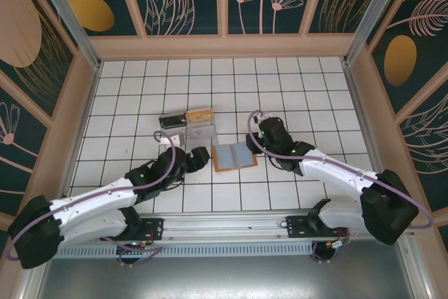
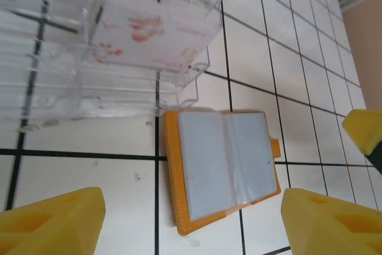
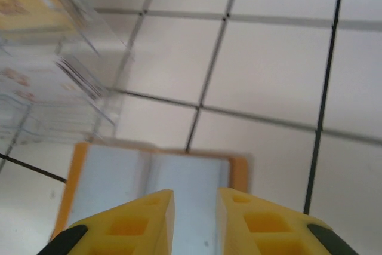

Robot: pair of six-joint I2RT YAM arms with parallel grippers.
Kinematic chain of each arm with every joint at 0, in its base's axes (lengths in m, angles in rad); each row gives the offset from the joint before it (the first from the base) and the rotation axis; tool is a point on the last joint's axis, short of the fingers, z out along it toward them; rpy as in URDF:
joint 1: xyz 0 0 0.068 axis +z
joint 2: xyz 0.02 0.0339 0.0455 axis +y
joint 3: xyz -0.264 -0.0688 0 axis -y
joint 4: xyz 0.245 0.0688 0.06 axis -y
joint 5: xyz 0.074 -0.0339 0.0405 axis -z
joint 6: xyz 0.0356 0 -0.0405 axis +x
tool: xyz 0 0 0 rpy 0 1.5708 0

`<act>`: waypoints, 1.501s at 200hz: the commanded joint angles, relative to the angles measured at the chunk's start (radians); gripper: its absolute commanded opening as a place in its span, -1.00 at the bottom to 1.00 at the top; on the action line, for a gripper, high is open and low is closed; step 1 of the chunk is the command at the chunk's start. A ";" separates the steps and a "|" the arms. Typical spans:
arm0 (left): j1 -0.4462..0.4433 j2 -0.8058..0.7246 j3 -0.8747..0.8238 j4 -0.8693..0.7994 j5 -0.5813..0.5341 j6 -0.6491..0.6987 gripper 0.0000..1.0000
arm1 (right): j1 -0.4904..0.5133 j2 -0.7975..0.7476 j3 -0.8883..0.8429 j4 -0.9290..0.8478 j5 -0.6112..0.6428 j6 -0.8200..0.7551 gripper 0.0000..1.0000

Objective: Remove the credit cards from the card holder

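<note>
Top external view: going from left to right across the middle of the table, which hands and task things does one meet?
left hand → card holder → right hand

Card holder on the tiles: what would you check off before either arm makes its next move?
1. Card holder lies open, pockets up: ok.
2. Left pincer open wide, empty: ok.
3. Right pincer above the holder, narrow gap, nothing between: ok.
4. Credit cards showing in the grey-blue pockets: none.
5. Clear tray apart from the holder's edge: cannot tell.
</note>
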 commanded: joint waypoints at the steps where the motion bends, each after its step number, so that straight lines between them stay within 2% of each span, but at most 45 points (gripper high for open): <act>1: 0.001 0.081 0.012 0.123 0.088 -0.044 0.50 | -0.006 -0.015 -0.062 0.030 -0.063 0.152 -0.45; 10: 0.002 0.124 0.014 0.157 0.115 -0.054 0.41 | -0.009 -0.012 -0.084 0.048 -0.086 0.162 -0.45; 27: 0.001 0.200 0.021 0.200 0.145 -0.072 0.39 | -0.011 0.004 -0.114 0.072 -0.093 0.181 -0.43; 42: 0.002 0.260 0.035 0.228 0.170 -0.072 0.24 | -0.012 0.032 -0.137 0.099 -0.098 0.193 -0.40; 67: 0.001 0.330 0.070 0.249 0.197 -0.057 0.12 | -0.013 0.094 -0.156 0.140 -0.114 0.209 -0.41; 194: 0.001 0.531 0.177 0.250 0.217 -0.013 -0.04 | -0.011 0.164 -0.161 0.161 -0.118 0.221 -0.49; 300: 0.001 0.565 0.210 0.132 0.168 -0.023 -0.18 | -0.008 0.175 -0.163 0.170 -0.130 0.229 -0.49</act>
